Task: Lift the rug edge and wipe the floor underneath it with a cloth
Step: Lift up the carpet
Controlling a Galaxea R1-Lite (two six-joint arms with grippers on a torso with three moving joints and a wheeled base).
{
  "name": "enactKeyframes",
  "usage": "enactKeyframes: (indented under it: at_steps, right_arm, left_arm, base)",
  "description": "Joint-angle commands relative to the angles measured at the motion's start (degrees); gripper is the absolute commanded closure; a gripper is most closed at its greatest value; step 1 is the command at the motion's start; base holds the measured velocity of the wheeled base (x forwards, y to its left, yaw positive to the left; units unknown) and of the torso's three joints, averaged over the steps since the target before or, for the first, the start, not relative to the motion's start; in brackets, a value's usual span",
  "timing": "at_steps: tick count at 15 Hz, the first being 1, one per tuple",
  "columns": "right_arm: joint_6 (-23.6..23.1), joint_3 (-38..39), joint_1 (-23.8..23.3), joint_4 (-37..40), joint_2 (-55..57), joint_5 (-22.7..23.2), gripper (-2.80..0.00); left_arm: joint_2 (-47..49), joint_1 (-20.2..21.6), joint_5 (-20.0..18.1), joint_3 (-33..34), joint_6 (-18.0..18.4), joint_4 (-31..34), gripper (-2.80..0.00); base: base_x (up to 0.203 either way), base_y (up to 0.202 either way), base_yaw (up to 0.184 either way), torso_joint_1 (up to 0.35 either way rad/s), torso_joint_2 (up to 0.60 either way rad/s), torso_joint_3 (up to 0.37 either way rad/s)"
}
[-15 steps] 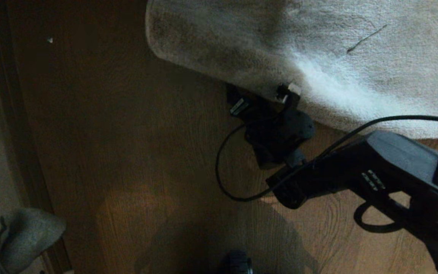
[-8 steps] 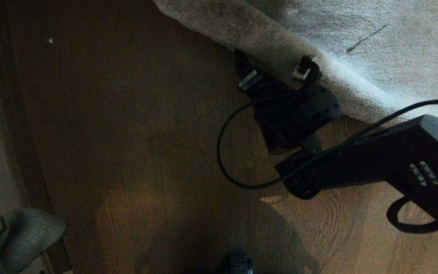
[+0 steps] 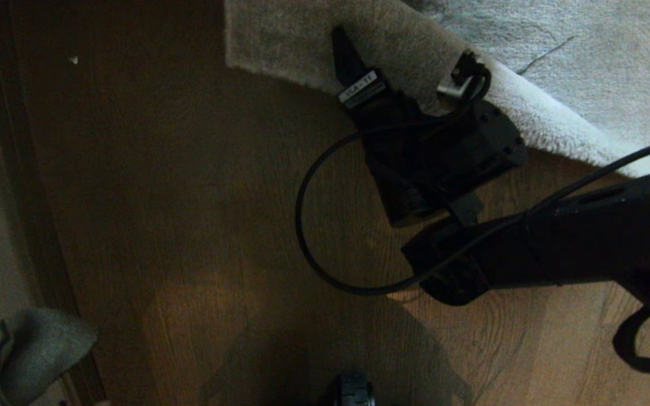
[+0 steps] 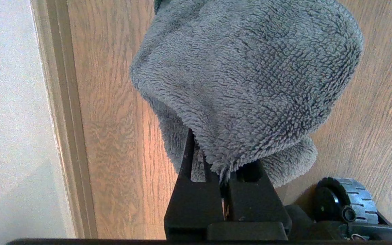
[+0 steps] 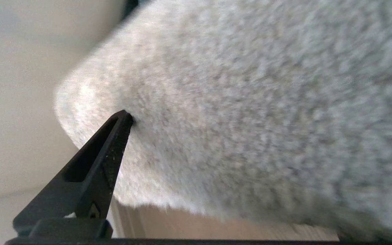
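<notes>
a: rug edge point(image 3: 313, 51) sits raised off the floor point(image 3: 189, 225); right gripper point(image 3: 409, 56) is at it, jaws spread wide, one finger point(image 5: 114, 143) against the pile.
b: cloth point(image 4: 243, 81) hangs from the left gripper point(image 4: 221, 180); its jaws are clamped on the fabric, held up at the robot's left by the wall.

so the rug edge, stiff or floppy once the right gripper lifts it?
Probably floppy: the rug edge curls over the right gripper rather than rising flat. Likely prone to slipping off, since the fingers stand wide against the pile, not pinched. It's big, so probably heavy enough to sag back onto the floor.
</notes>
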Motion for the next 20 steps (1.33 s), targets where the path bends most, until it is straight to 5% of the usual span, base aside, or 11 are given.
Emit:
enactKeyframes:
  at_steps: [1, 7, 12, 20]
  right_arm:
    - [0.3, -1.9, 0.2, -0.3, -0.3, -0.1, -2.8]
    - [0.0, -2.4, 0.2, 2.6, 1.0, -1.5, -2.8]
    - [0.5, -3.4, -0.1, 13.0, -0.2, -7.2, -2.8]
    - [-0.7, -4.2, 1.4, 16.5, -4.5, -8.3, -2.8]
  left_arm:
    - [0.0, 0.1, 0.0, 0.0, 0.0, 0.0, 0.0]
    - [0.0, 0.0, 0.0, 0.0, 0.0, 0.0, 0.0]
    - [0.0, 0.1, 0.0, 0.0, 0.0, 0.0, 0.0]
    - [0.0, 0.0, 0.0, 0.0, 0.0, 0.0, 0.0]
  base:
    - [0.0, 0.0, 0.0, 0.0, 0.0, 0.0]
    - [0.0, 0.0, 0.0, 0.0, 0.0, 0.0]
    - [0.0, 0.0, 0.0, 0.0, 0.0, 0.0]
    - [0.0, 0.0, 0.0, 0.0, 0.0, 0.0]
